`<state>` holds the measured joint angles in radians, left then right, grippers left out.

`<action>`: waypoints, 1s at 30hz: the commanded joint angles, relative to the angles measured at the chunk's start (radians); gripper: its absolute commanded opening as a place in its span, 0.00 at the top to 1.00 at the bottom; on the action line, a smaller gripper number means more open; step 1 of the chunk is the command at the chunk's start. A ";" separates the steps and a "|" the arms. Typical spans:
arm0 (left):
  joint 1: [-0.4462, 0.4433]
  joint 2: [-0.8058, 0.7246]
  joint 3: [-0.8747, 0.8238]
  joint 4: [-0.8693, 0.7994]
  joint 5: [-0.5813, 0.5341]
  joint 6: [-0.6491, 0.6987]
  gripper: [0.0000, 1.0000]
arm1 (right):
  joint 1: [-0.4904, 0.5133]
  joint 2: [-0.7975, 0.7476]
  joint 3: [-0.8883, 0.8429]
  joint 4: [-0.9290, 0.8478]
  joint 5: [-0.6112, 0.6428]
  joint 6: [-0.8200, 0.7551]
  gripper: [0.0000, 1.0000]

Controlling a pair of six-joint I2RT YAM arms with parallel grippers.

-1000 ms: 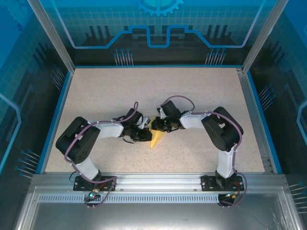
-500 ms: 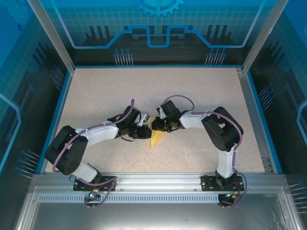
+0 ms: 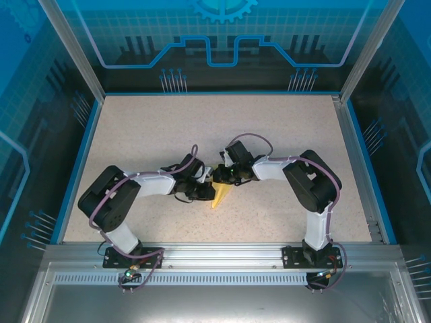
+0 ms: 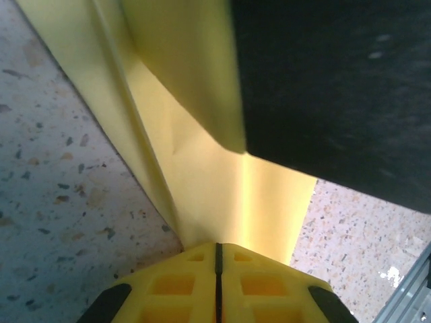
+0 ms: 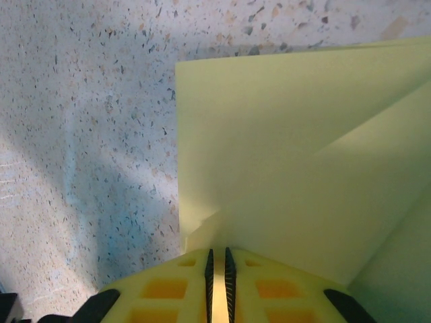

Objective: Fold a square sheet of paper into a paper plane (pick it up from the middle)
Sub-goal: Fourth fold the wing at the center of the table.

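Partly folded: thin yellow paper sheet [image 3: 221, 194] already creased into a narrow pointed wedge, lying mid-way on the speckled table [image 3: 289, 134]. Clamped at one edge by the fully closed left gripper [image 4: 217, 247]; the right gripper [image 5: 217, 254] slightly open at the paper. Judged outstanding: remaining folds, final dart shape.

We see the folded yellow paper [image 3: 221, 195] on the speckled table [image 3: 283, 128], its point toward the arm bases. The left gripper [image 3: 207, 189] is at its left edge and the right gripper [image 3: 225, 177] at its wide end.
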<state>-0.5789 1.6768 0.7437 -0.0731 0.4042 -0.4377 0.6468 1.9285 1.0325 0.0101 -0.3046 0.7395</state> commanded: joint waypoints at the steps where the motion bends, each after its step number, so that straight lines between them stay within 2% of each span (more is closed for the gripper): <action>1: -0.009 0.015 0.004 0.012 -0.001 0.024 0.91 | -0.008 0.018 -0.012 -0.047 0.005 -0.015 0.84; 18: -0.040 0.006 -0.034 0.012 -0.014 0.019 0.91 | -0.010 -0.010 -0.015 -0.054 0.010 -0.017 0.81; 30: -0.043 0.066 -0.046 0.034 -0.034 0.037 0.92 | -0.016 -0.126 -0.102 0.031 -0.019 0.041 0.82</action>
<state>-0.6071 1.6897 0.7246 0.0025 0.4057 -0.4358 0.6403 1.8496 0.9577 0.0208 -0.3077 0.7540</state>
